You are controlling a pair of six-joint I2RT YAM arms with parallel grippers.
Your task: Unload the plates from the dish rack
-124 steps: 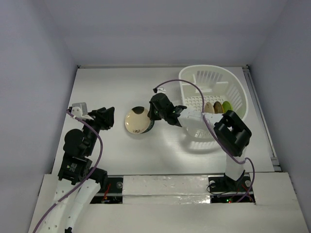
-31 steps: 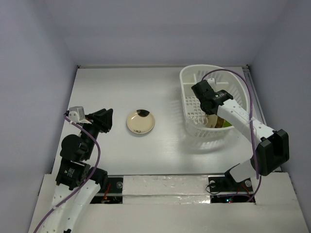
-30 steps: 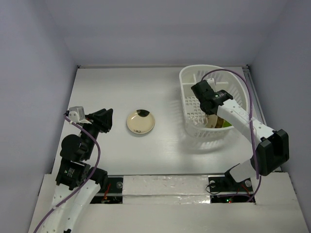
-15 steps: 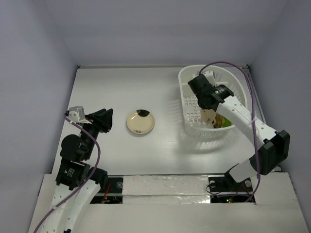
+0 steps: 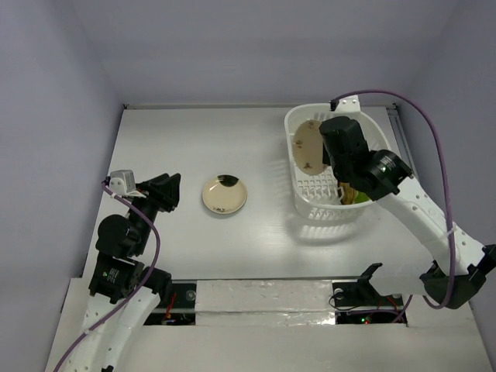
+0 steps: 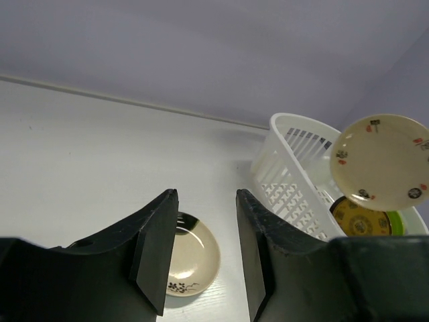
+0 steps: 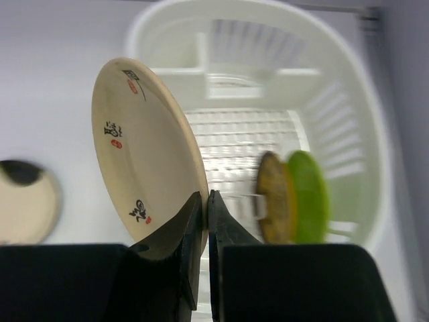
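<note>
My right gripper (image 7: 205,201) is shut on the rim of a cream plate (image 7: 144,178) with small red and black marks, held on edge above the white dish rack (image 5: 372,139); the plate (image 5: 307,147) hangs over the rack's left wall and also shows in the left wrist view (image 6: 382,157). An amber-yellow plate (image 7: 271,196) and a lime green plate (image 7: 308,194) stand upright inside the rack. A cream plate with a dark patch (image 5: 224,194) lies flat on the table at centre. My left gripper (image 6: 204,248) is open and empty, left of that plate.
The rack stands at the table's back right by the right edge rail (image 5: 411,170). The white table (image 5: 194,139) is bounded by grey walls at the back and sides.
My right gripper rose out of the rack, lifting the cream plate up and to the left over the rack's left wall. The left arm has not moved.
</note>
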